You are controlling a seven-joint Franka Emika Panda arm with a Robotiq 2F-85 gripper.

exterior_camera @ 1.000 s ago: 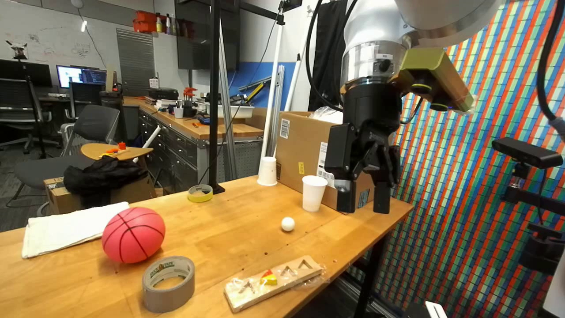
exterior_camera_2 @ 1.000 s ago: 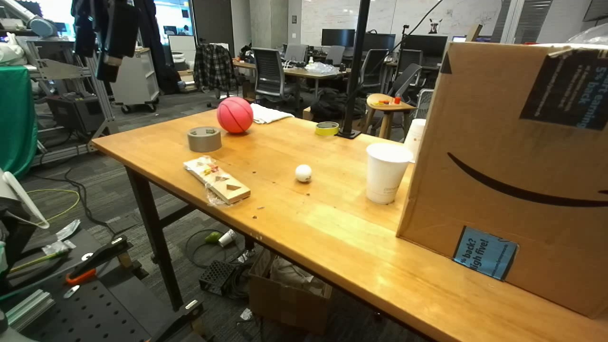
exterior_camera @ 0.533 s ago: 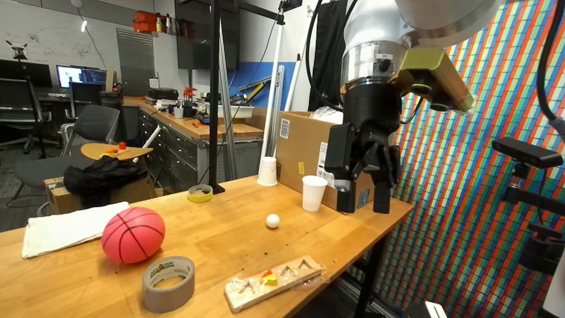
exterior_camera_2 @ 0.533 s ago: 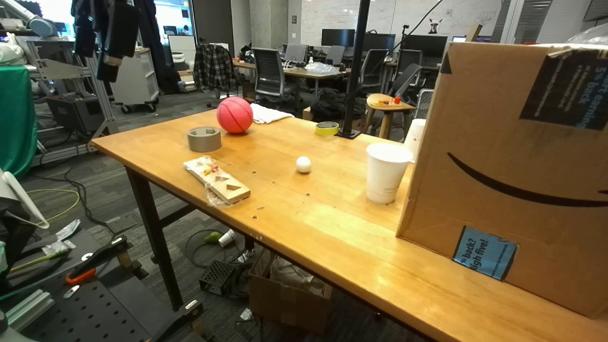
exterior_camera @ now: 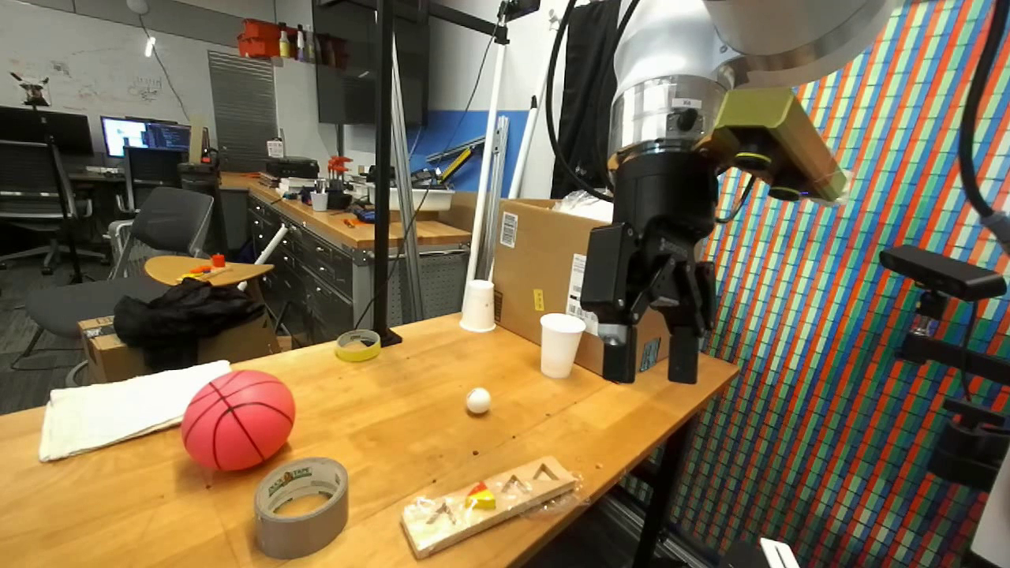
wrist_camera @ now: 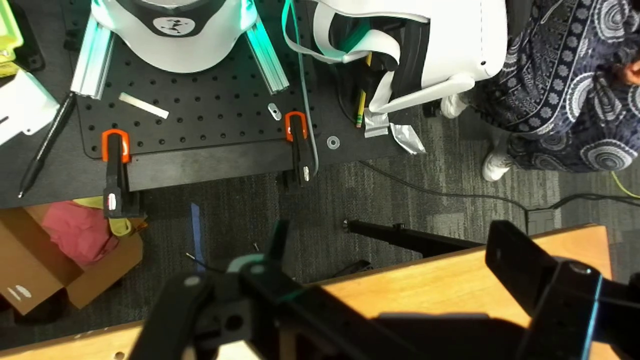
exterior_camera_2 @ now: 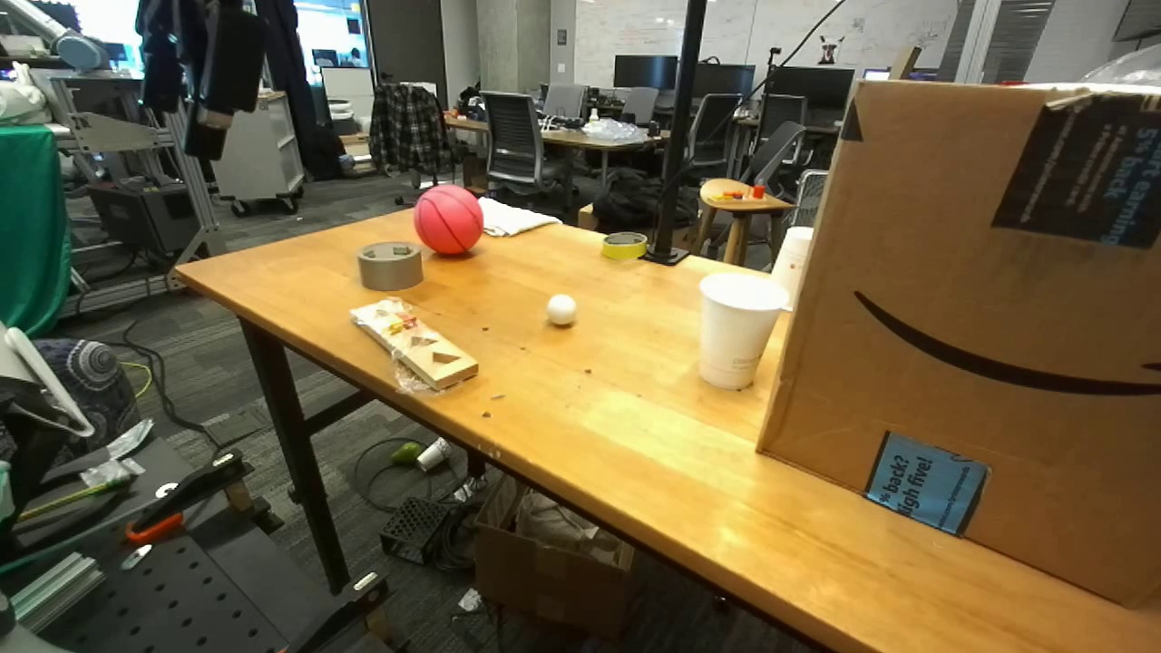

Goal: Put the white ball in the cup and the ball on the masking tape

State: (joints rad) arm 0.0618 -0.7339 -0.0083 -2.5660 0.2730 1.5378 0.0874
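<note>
1. End effector (exterior_camera: 652, 367) hangs raised in the air, jaws spread wide, holding nothing.
2. White ball (exterior_camera: 478, 401) lies on the surface (exterior_camera: 394, 414), apart from the upright cup (exterior_camera: 561, 349).
3. Red ball (exterior_camera: 238, 420) sits beside the duct tape (exterior_camera: 306, 532); contact is hard to judge.

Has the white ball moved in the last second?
Yes. In both exterior views the white ball has shifted away from the cup, which stays put, and toward the masking tape.

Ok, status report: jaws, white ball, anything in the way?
Jaws open, empty. White ball on table, outside upright cup. Cardboard box near cup may crowd approach.
</note>
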